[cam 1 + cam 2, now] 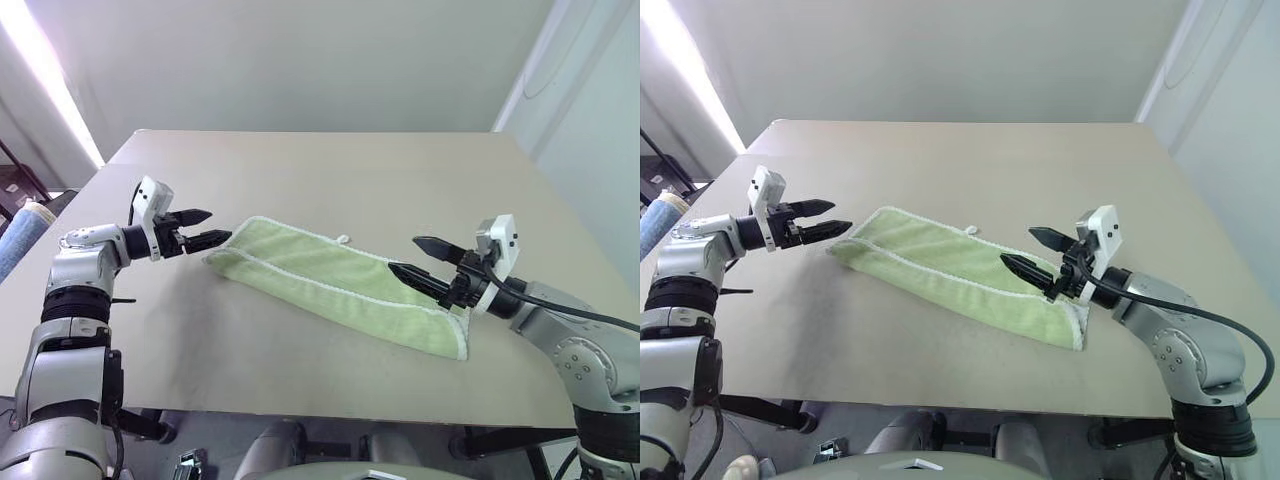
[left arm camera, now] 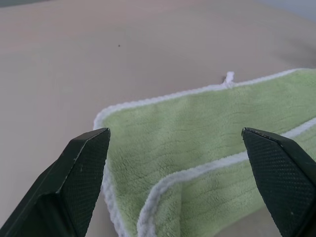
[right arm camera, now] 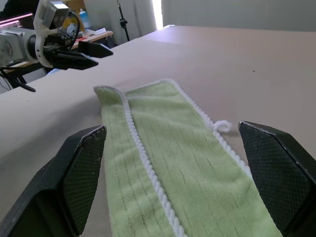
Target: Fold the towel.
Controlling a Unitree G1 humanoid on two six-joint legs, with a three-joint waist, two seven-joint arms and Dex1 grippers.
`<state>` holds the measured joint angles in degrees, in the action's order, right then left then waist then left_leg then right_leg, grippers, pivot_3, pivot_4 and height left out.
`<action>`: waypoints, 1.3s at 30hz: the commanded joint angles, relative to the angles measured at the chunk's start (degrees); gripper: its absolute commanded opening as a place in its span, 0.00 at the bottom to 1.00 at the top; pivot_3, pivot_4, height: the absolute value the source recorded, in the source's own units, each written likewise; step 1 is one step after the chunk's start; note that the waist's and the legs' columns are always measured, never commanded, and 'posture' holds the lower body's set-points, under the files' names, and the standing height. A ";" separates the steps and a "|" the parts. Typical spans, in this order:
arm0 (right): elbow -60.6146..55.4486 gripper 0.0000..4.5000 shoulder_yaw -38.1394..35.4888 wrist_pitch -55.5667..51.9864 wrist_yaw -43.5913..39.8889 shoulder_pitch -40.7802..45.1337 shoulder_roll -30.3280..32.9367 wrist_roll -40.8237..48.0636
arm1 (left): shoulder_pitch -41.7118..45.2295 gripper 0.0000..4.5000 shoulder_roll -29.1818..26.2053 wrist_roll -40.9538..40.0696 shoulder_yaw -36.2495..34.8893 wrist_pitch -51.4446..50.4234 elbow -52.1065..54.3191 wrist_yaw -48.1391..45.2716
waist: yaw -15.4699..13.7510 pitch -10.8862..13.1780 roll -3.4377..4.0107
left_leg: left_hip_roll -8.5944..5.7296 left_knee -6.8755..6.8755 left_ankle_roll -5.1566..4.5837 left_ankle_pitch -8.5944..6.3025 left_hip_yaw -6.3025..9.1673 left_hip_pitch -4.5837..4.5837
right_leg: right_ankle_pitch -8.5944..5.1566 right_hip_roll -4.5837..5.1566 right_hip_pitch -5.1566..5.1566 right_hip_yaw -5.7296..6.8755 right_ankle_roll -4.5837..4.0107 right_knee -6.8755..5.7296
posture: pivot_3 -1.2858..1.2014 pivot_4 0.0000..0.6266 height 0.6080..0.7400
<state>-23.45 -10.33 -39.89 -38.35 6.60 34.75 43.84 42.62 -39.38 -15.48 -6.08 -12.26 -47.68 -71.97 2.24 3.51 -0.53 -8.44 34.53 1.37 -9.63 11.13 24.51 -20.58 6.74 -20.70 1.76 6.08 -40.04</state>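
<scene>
We find the towel (image 1: 335, 285) lying flat on the desk (image 1: 330, 170), stretched as a long narrow band that runs from near the left pincer (image 1: 203, 228) across to the right pincer (image 1: 420, 258). A line of white edging runs lengthwise along the middle of the band, with a second layer lapping over it — we judge from this that one lengthwise fold is already made. The small white loop (image 1: 343, 239) sticks out from the far long edge.

What remains, in our judgement, is at least one crosswise fold to bring the two short ends together; the band is not yet a compact stack.

Left pincer: spread wide, empty, hovering just off the towel's near short end and pointed at it, not touching. Right pincer: likewise spread, empty, poised over the opposite end; one finger appears above the cloth, but we cannot confirm contact from the head views.

Items not verifiable:
- The dark scribble said to mark the towel is not made out at any corner
- The short end under the right pincer is partly masked by the fingers and wrist — its corner alignment cannot be checked
- How neatly the lower layer lies beneath the upper one is hidden
- A rolled blue-and-beige fabric (image 1: 22, 235) at the desk's left side is cut off by the frame
</scene>
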 commanded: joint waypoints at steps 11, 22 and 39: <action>-1.46 0.99 1.06 1.18 3.23 1.19 -1.30 -2.56 | 2.34 1.00 -2.37 0.05 -0.29 -3.52 1.36 -4.64 | 0.19 -0.01 -0.02 | 0.00 0.02 0.00 0.00 0.00 0.00 | 0.00 -0.01 0.00 0.00 0.00 0.00 | 0.52 0.00 0.64; -2.32 0.99 -1.35 -3.18 6.37 -0.39 0.49 -1.74 | 4.62 1.00 -1.13 3.48 1.30 0.95 -5.98 -4.30 | -0.14 -0.03 -0.04 | -0.01 0.02 0.00 0.00 -0.01 0.00 | 0.00 0.00 0.00 0.00 0.00 -0.01 | 0.52 0.00 0.64; -5.34 0.99 -7.01 -9.11 6.94 -8.65 4.66 0.34 | 5.83 1.00 0.10 5.75 2.93 4.72 -9.68 -6.03 | -0.04 -0.04 -0.06 | 0.00 0.21 -0.04 -0.04 -0.02 0.02 | 0.00 0.00 0.07 0.00 0.00 -0.02 | 0.52 0.00 0.64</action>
<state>-26.02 -16.14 -48.82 -31.64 -2.22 38.74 43.55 46.06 -38.85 -10.32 -2.95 -8.82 -57.14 -78.12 2.20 3.47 -0.59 -8.44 34.75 1.33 -9.66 11.11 24.53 -20.58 6.74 -20.63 1.76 6.08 -40.06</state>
